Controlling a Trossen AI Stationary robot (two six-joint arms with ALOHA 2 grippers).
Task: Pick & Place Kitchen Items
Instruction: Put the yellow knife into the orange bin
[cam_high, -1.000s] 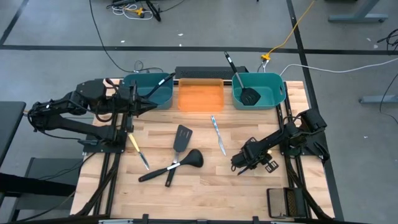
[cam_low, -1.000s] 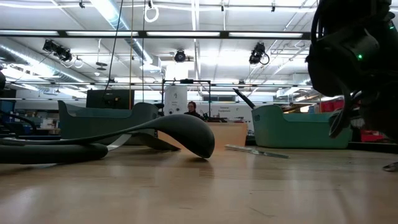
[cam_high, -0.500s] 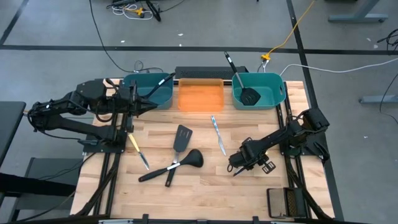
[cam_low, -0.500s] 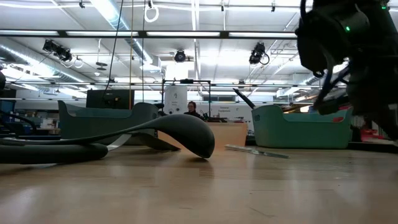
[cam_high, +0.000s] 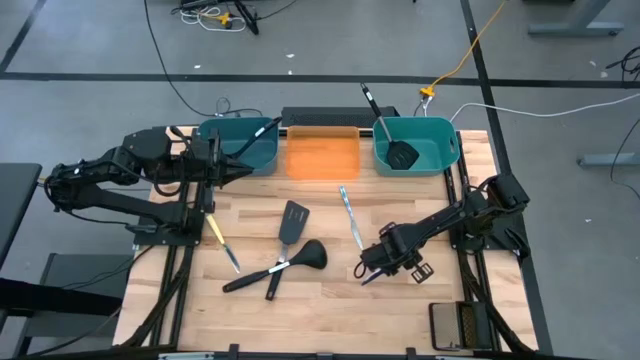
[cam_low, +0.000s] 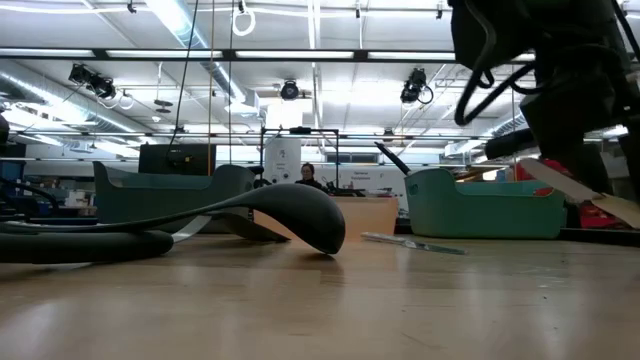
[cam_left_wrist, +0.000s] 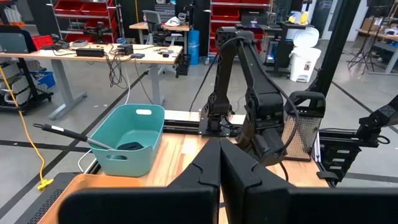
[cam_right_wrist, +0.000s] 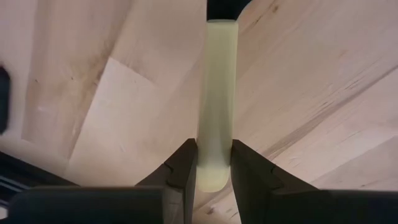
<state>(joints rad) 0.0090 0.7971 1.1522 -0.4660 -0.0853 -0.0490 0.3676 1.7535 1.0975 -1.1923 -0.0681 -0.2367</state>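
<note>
Right claw (cam_right_wrist: 214, 163) clamps a pale-handled utensil (cam_right_wrist: 217, 93).

text: none legible | labels: none | brands: none | numbers: none | signs: none

A black slotted spatula (cam_high: 291, 222) lies flat on the table, head pointing toward the orange bin (cam_high: 322, 152). Just beside it a black ladle (cam_high: 300, 258) lies crossing the spatula's handle, its bowl at the end nearer the bin. A yellow-handled knife (cam_high: 222, 242) lies well apart from the bin, toward the left arm's side. A silver-bladed knife (cam_high: 351, 216) lies near the bin's front. Another spatula (cam_high: 392, 138) leans in the teal bin (cam_high: 447, 146) beside it. The right tool (cam_right_wrist: 213, 163) grips a pale yellow handle (cam_right_wrist: 217, 99).
</note>
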